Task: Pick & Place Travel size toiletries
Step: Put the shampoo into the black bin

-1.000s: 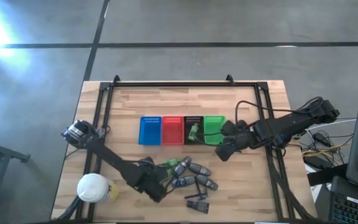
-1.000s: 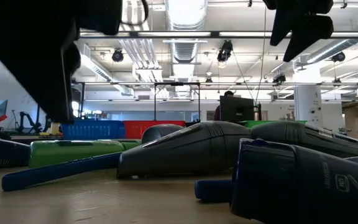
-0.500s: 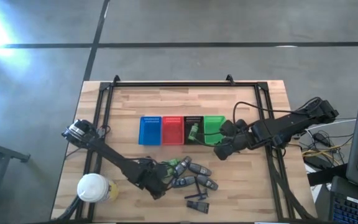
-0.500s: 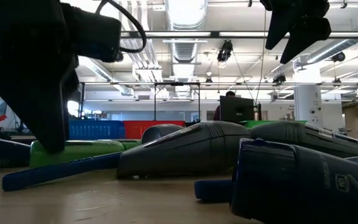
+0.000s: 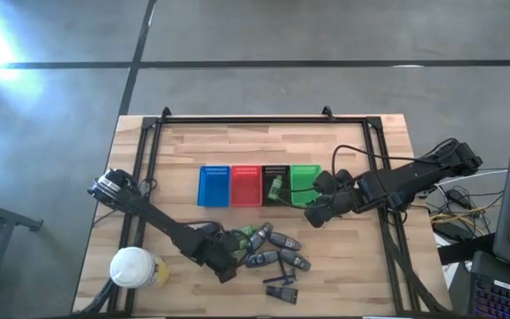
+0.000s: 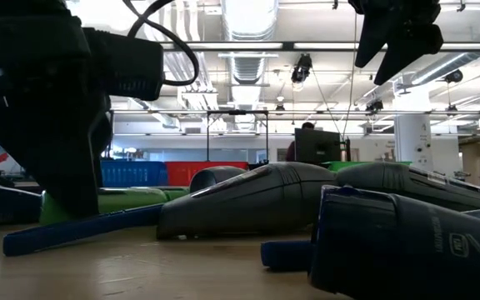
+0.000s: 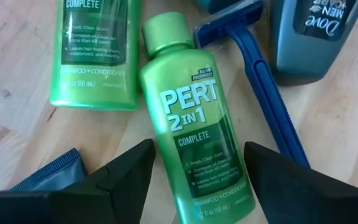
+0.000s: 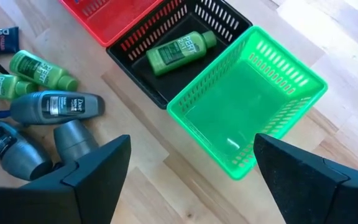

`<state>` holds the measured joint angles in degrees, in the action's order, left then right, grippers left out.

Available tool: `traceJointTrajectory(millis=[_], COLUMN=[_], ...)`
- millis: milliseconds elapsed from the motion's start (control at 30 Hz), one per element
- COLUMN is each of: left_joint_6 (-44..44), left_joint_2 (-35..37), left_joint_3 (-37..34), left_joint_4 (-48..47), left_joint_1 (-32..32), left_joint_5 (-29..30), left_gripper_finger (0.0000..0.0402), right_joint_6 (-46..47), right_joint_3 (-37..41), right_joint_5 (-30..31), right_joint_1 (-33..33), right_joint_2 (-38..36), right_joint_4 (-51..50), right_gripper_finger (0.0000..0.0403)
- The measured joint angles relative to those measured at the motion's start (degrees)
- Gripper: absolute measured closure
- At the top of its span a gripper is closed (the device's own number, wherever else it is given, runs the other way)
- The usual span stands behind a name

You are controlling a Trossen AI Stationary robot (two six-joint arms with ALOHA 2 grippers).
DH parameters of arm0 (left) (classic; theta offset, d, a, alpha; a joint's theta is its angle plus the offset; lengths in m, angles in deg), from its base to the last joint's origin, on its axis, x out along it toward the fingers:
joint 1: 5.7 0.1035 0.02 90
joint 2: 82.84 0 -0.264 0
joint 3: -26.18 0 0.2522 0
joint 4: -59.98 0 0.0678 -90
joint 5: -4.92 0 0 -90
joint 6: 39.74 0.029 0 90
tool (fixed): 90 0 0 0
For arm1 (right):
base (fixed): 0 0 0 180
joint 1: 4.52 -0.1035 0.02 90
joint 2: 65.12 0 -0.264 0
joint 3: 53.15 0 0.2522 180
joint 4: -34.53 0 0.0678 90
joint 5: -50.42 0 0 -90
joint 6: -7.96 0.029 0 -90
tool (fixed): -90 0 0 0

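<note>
two gripper fingers of the left gripper are spread wide on either side of a green pert 2 in 1 bottle, which lies flat on the wooden table among the front pile. just beside it are found a second green bottle, a blue razor and a grey dove bottle. farther back, the right gripper is held wide apart and empty near the green basket; one green bottle is seen lying in the black basket.
</note>
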<state>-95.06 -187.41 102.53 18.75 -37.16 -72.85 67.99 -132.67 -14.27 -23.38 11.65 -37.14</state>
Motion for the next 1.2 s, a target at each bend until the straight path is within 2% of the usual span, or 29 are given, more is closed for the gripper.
traceJointTrajectory(millis=[100,267,400,533,633,733,900,1033,1200], left_joint_6=[1.4,2.3,2.6,3.9,5.8,8.9,18.7,26.0,38.8], left_joint_2=[0.0,0.0,0.2,2.6,6.7,10.7,16.5,17.5,15.7], left_joint_3=[0.1,0.1,1.4,3.9,5.3,5.2,5.2,6.8,12.2], left_joint_4=[-0.4,-0.6,-1.4,-7.6,-11.1,-12.6,-11.3,-10.7,-9.2], left_joint_1=[0.0,0.2,0.1,0.1,0.1,0.1,0.9,2.9,5.6], left_joint_5=[-0.2,-0.5,-2.6,-2.9,0.9,7.8,19.7,22.4,22.5], left_gripper_finger=[0.0176,0.0248,0.0256,0.0257,0.0257,0.0258,0.026,0.026,0.026], right_joint_6=[-0.1,-0.2,-0.3,-0.6,-1.4,-2.4,-4.5,-4.4,-3.8], right_joint_3=[0.0,0.0,0.0,0.0,0.0,0.0,0.0,0.0,-0.2], right_joint_5=[-0.1,-0.1,-1.1,-3.2,-6.3,-10.9,-16.2,-22.6,-26.3], right_joint_1=[0.0,0.0,0.0,0.0,0.6,2.3,6.2,9.4,11.0], right_joint_2=[0.0,0.0,0.0,0.0,-0.2,-0.2,-0.2,0.5,2.4], right_joint_4=[0.0,0.3,1.1,3.6,6.8,11.4,21.9,29.5,34.9], right_gripper_finger=[0.0061,0.0051,0.0052,0.0064,0.0073,0.0079,0.0083,0.0078,0.0062])
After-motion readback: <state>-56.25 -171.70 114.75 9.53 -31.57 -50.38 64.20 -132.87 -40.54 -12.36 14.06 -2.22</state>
